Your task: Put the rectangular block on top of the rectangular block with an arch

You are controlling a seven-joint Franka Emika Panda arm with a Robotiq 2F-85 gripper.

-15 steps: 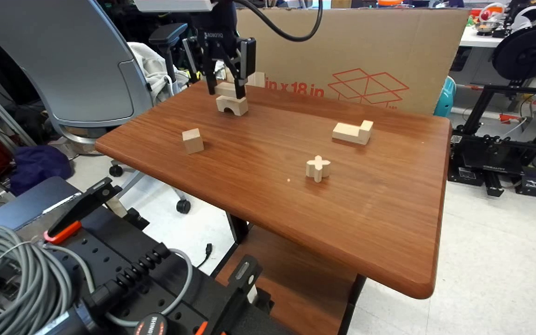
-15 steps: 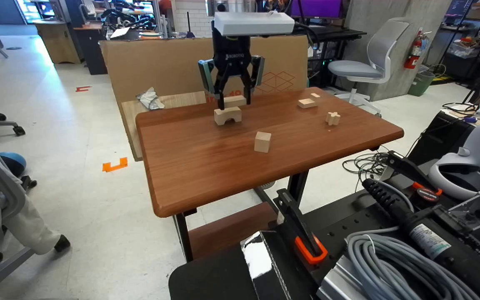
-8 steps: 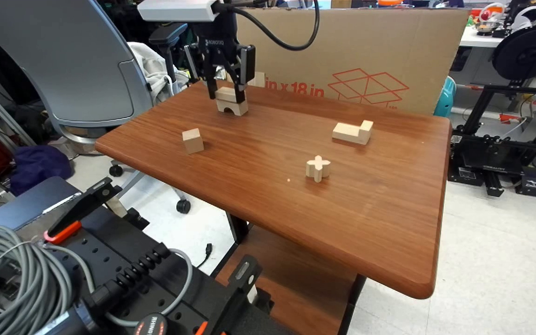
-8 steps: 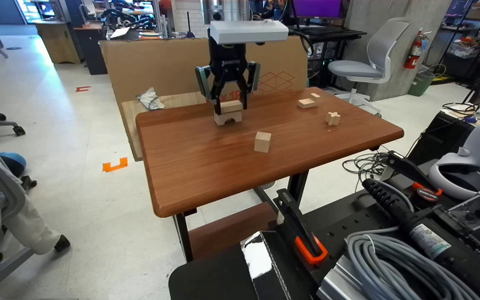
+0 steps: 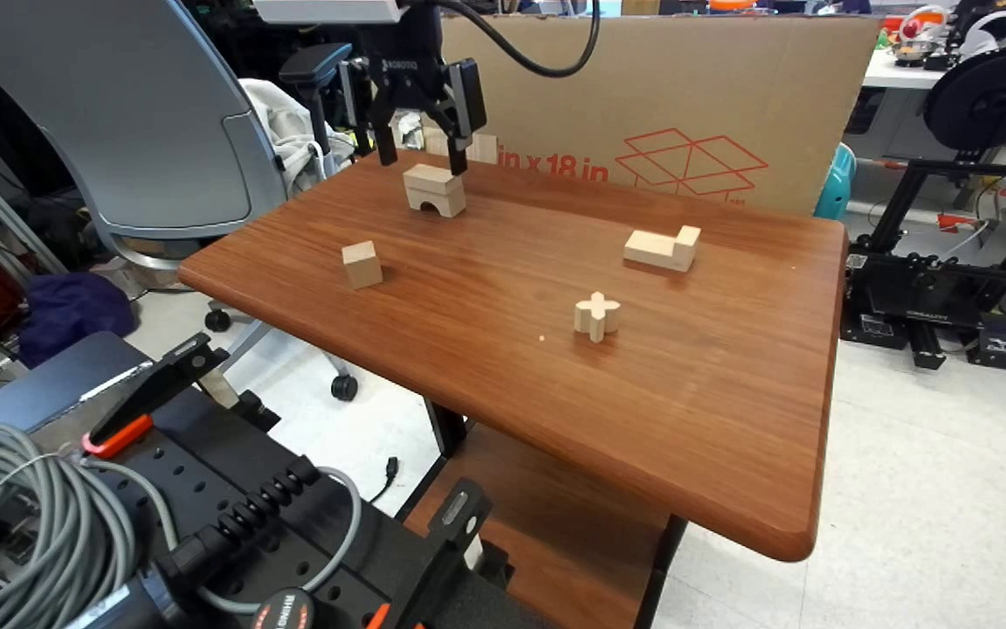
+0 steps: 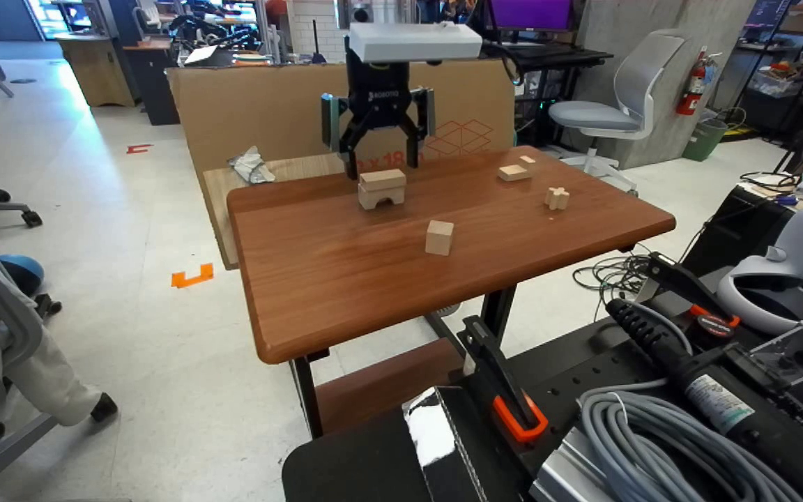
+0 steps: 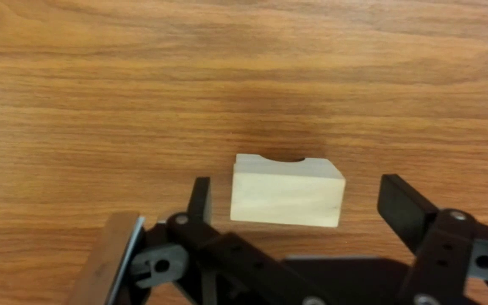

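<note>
Free room flanks rectangular block [image 7: 287, 199]; cardboard [image 5: 660, 109] stands behind.

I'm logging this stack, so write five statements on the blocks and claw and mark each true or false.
1. A plain block lies on the arch block. True.
2. The claw is open. True.
3. The claw grips that plain block. False: its fingers stand clear of it on both sides.
4. The cross and the cube stand apart. True.
5. The arch block rests on the cube. False: it rests on the table.

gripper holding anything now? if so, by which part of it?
Nothing: the gripper is open, clear of the rectangular block, which sits on the arched block.
</note>
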